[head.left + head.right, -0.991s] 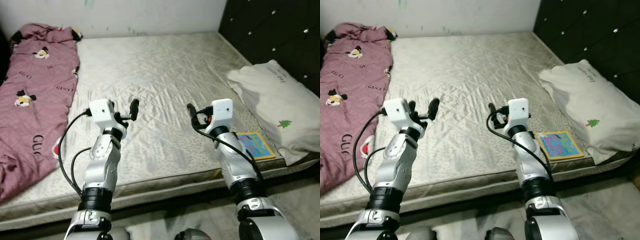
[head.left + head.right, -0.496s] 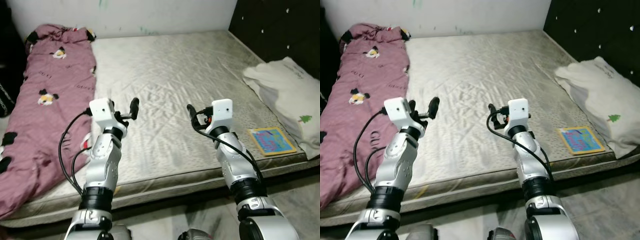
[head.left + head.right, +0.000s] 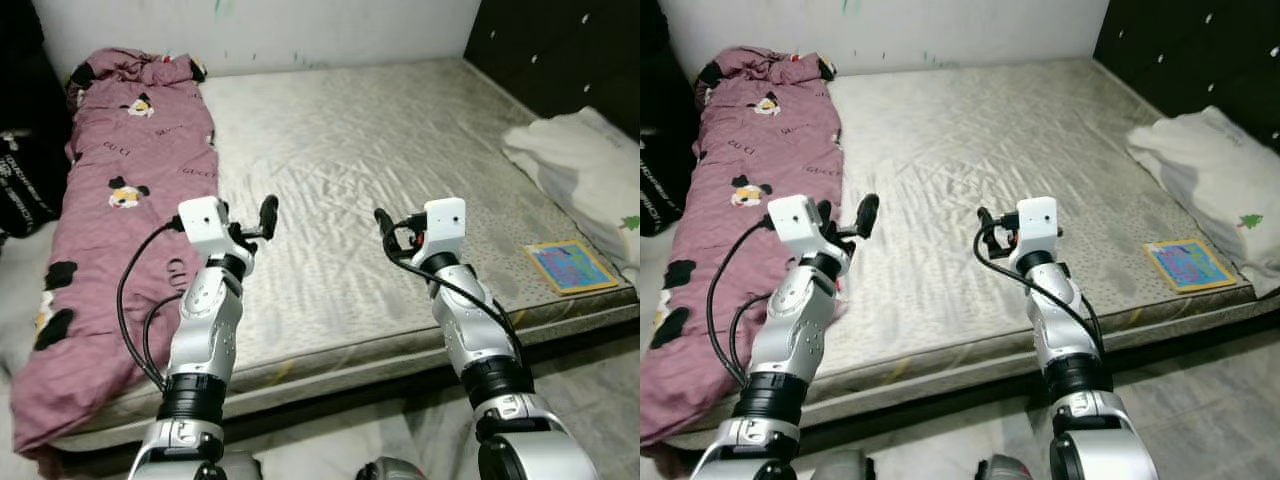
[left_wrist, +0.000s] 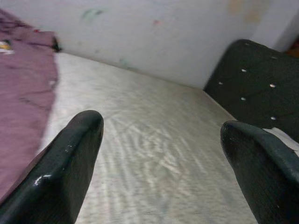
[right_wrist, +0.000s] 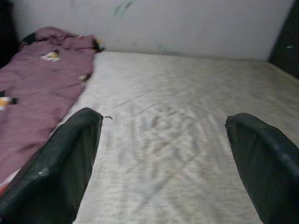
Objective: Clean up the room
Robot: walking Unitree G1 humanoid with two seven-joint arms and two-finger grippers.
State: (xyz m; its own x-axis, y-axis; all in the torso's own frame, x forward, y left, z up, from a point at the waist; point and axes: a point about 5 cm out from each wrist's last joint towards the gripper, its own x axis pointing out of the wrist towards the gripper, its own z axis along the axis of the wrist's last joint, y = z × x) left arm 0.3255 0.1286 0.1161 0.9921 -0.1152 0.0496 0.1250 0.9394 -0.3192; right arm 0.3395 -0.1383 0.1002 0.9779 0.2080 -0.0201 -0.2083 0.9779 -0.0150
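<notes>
Both arms raised forward; left tool (image 4: 159, 158), right tool (image 5: 163, 163) spread wide.

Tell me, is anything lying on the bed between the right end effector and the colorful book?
Nothing visible does. The right end effector hovers open over bare mattress, and the book lies apart near the bed's right edge, with only mattress between them.

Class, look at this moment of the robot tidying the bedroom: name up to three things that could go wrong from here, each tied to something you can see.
1. The purple blanket hangs over the mattress edge toward the floor; walking closer, the robot might tread on it.
2. The colourful book lies near the mattress corner; a careless nudge from the right claw could push it off.
3. Both claws are open and empty above the bed; the left claw may pinch only a fold of blanket and drag it.
</notes>
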